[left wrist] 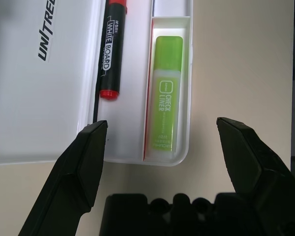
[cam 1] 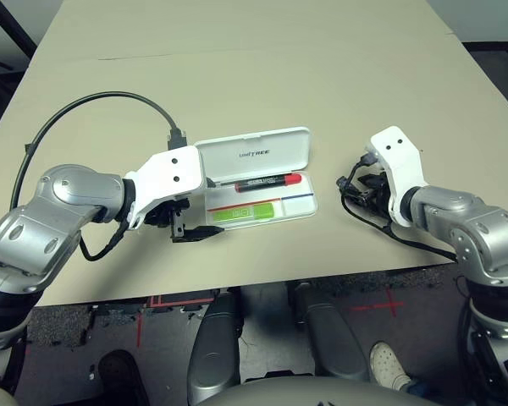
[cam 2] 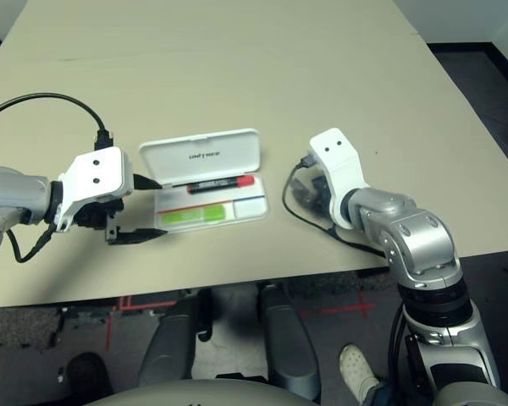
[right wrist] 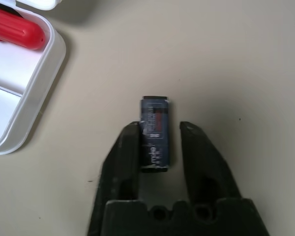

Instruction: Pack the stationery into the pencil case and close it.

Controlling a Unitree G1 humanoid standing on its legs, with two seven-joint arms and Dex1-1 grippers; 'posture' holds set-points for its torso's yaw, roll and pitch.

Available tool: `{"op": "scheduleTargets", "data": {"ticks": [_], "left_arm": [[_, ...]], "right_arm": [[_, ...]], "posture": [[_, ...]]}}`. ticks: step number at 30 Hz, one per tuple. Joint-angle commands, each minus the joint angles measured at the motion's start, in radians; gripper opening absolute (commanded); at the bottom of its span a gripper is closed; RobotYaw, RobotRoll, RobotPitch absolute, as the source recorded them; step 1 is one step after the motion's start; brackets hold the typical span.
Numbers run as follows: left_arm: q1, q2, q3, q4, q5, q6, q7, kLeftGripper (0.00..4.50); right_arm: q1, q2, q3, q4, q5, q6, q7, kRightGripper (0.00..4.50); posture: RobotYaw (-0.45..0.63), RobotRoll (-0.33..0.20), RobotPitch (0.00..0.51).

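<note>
Beige worktop (cam 1: 262, 51) stretches wide ahead of me, with dark floor beyond its far corners and red tape marks on the floor below its near edge. My landmark is the pencil case (cam 1: 256, 154), lying open with its lettered lid tipped back on the far side. Inside it, the red-capped marker (cam 1: 269, 181) lies along the hinge side of the tray, and the lime-green highlighter (left wrist: 167, 93) sits in the near compartment.

One piece is left out: the small dark rectangular piece (right wrist: 155, 133), flat on the worktop well to the right of the case. My right end effector (right wrist: 160, 132) is down on it now, fingers closing either side of it, so I read this as the grasp being made. It sits a little off toward one finger, and it is small and flat, so I judge it could pivot or slip. I'd lift straight and slowly, check it stays square between the fingers, then carry it over to a bare patch of tray beside the marker cap before I release.

My left end effector (left wrist: 162, 130) hangs released at the left end of the case, fingers spread wide and grasping nothing. From there it looks well placed to steady the tray, and later to fold the lid down.
</note>
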Motion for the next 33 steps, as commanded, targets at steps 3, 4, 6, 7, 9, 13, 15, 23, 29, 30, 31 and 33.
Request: {"op": "scheduleTargets", "data": {"ticks": [3, 4, 6, 7, 9, 13, 15, 23, 29, 30, 31, 33], "left_arm": [[0.014, -0.003, -0.017, -0.022, -0.009, -0.001, 0.001, 4.5], [0.014, -0.004, -0.017, -0.022, -0.008, -0.001, 0.001, 4.5], [0.014, -0.005, -0.018, -0.022, -0.008, -0.001, 0.002, 4.5], [0.013, -0.006, -0.02, -0.021, -0.007, -0.002, 0.002, 4.5], [0.012, -0.004, -0.022, -0.016, -0.004, -0.006, -0.001, 4.5], [0.003, -0.001, -0.028, -0.005, -0.001, -0.014, -0.008, 4.5], [0.0, 0.002, -0.03, 0.0, 0.001, -0.02, -0.012, 4.5], [0.001, 0.011, -0.024, -0.002, 0.0, -0.019, -0.013, 4.5], [0.015, 0.02, -0.01, -0.019, -0.006, -0.005, -0.005, 4.5], [0.017, 0.023, -0.007, -0.021, -0.007, -0.003, -0.004, 4.5], [0.02, 0.025, -0.005, -0.023, -0.007, -0.001, -0.003, 4.5], [0.026, 0.034, -0.001, -0.025, -0.005, -0.001, -0.002, 4.5]], "right_arm": [[-0.008, -0.054, 0.06, 0.037, 0.021, -0.053, 0.106, 0.3], [-0.017, -0.078, 0.068, 0.047, 0.021, -0.089, 0.144, 0.3], [-0.027, -0.115, 0.081, 0.066, 0.02, -0.144, 0.202, 0.3], [-0.041, -0.151, 0.095, 0.088, 0.013, -0.202, 0.265, 0.3], [-0.088, -0.23, 0.122, 0.159, -0.012, -0.355, 0.412, 0.3], [-0.191, -0.32, 0.159, 0.316, -0.043, -0.606, 0.663, 0.3], [-0.257, -0.343, 0.185, 0.392, -0.063, -0.698, 0.784, 0.3], [-0.41, -0.28, 0.274, 0.534, -0.106, -0.87, 1.066, 0.3], [-0.416, -0.19, 0.302, 0.522, -0.13, -0.883, 1.093, 0.3], [-0.418, -0.178, 0.306, 0.523, -0.137, -0.883, 1.092, 0.3], [-0.42, -0.167, 0.309, 0.526, -0.144, -0.882, 1.09, 0.3], [-0.425, -0.145, 0.313, 0.536, -0.16, -0.884, 1.086, 0.3]], "posture": [[0.04, 0.0, 0.258], [0.04, 0.0, 0.252], [0.03, 0.0, 0.25], [0.03, 0.0, 0.247], [0.03, 0.0, 0.246], [0.03, 0.0, 0.243], [0.03, 0.0, 0.242], [0.05, 0.0, 0.239], [0.08, 0.0, 0.238], [0.08, 0.0, 0.239], [0.08, 0.0, 0.239], [0.09, 0.0, 0.24]]}}
